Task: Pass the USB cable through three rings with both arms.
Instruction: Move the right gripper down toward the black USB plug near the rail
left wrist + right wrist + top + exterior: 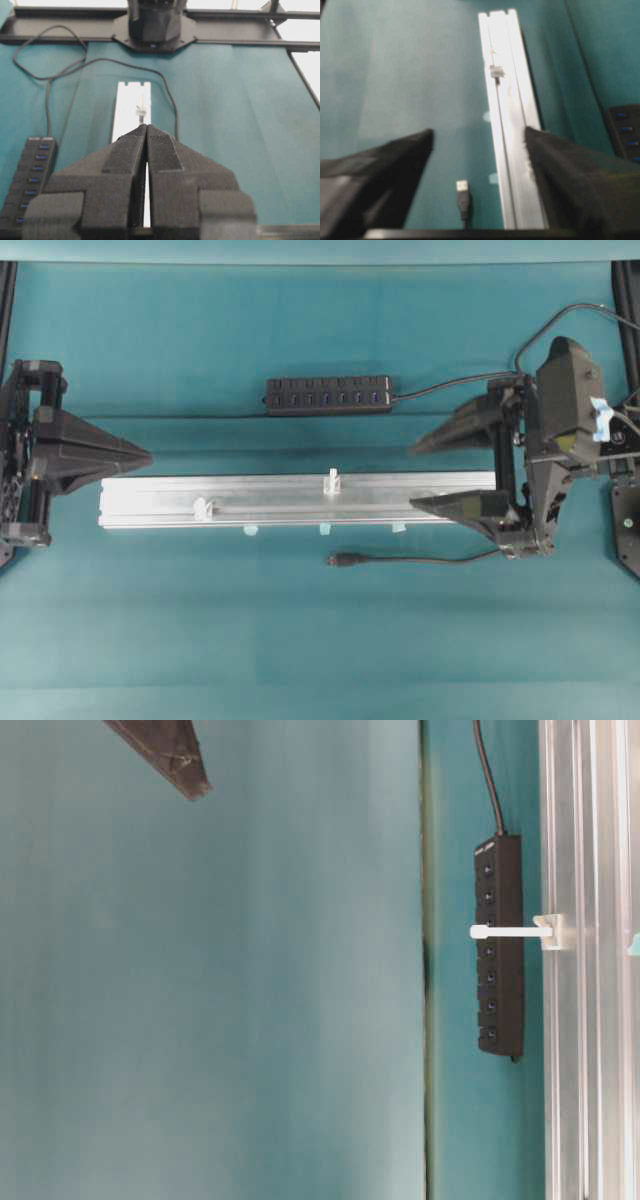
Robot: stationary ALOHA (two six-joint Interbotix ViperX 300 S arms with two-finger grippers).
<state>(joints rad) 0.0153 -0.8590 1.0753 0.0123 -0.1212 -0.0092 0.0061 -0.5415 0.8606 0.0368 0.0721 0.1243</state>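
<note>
The USB cable (pixel 420 560) lies loose on the teal mat in front of the rail, its plug (pixel 343 560) pointing left; the plug (pixel 463 195) also shows low in the right wrist view. Three rings (pixel 203 508) (pixel 333 481) stand on the silver rail (pixel 290 498); one ring (pixel 496 71) shows far up the rail. My right gripper (pixel 415 476) is open at the rail's right end, above the cord, holding nothing. My left gripper (pixel 148 455) hovers off the rail's left end, shut and empty. Its tips (pixel 146 127) point along the rail toward a ring (pixel 141 112).
A black multi-port hub (pixel 328 395) lies behind the rail, its cord running right. Small pale teal tabs (pixel 325 530) sit along the rail's front edge. The table-level view shows the hub (pixel 498 950), one ring (pixel 510 931) and a dark finger (pixel 170 755).
</note>
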